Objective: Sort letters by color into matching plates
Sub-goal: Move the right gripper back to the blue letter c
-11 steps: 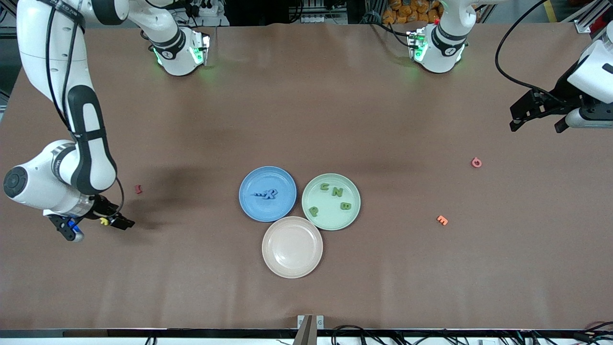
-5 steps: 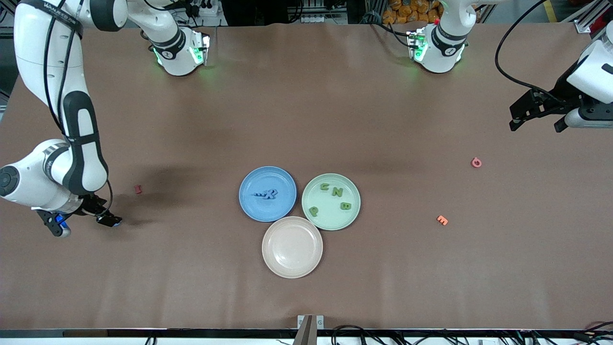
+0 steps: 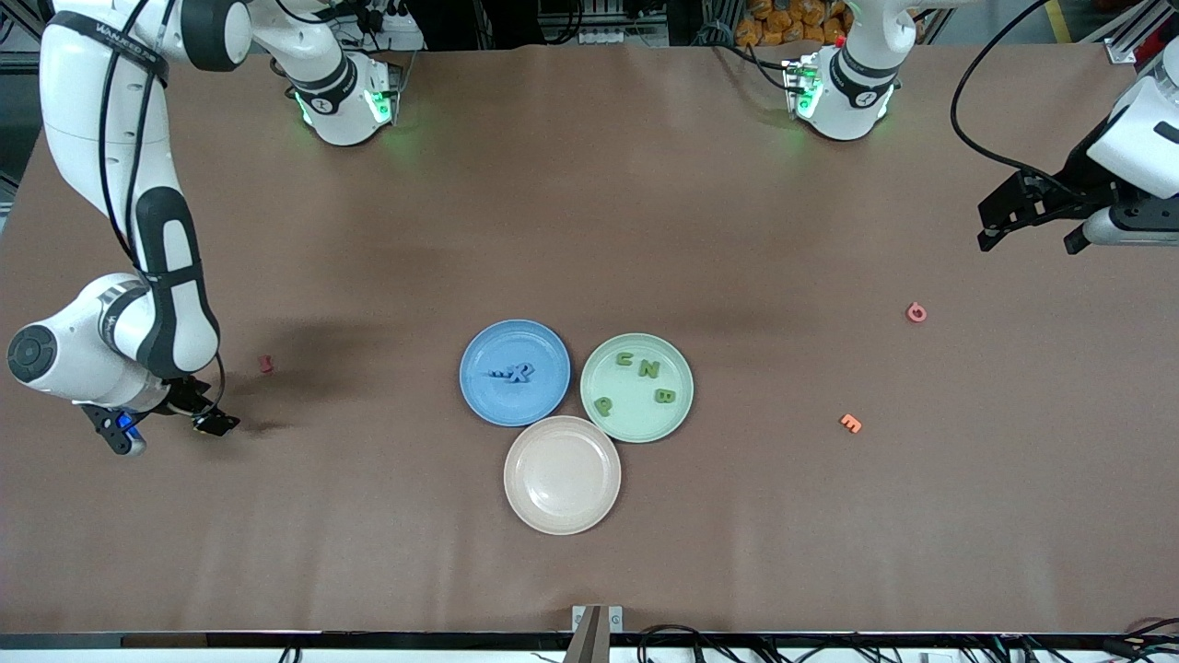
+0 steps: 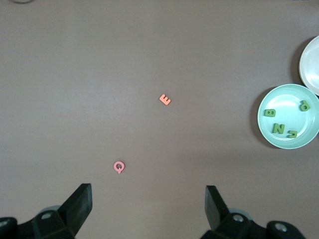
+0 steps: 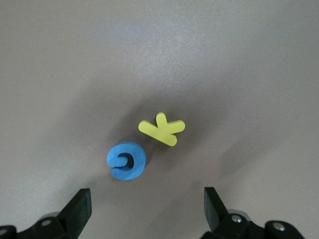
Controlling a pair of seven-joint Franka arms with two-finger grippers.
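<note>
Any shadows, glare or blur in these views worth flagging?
Front view: a soft dark shadow lies on the table beside the right arm, and the table's middle is evenly lit. Right wrist view: the blue letter and yellow letter are sharp, with dim shadows around them. Left wrist view: even light, and the green plate is crisp.

- Looks like a robotics lab, not a home.
- Two white arm bases (image 3: 345, 101) bolted onto a brown-covered table (image 3: 589, 552), green status lights glowing on them.
- Loose black cables (image 3: 700, 635) trailing along the table's edge nearest the front camera.
- Aluminium framing (image 3: 1128, 37) just off the table's corner by the left arm.
</note>
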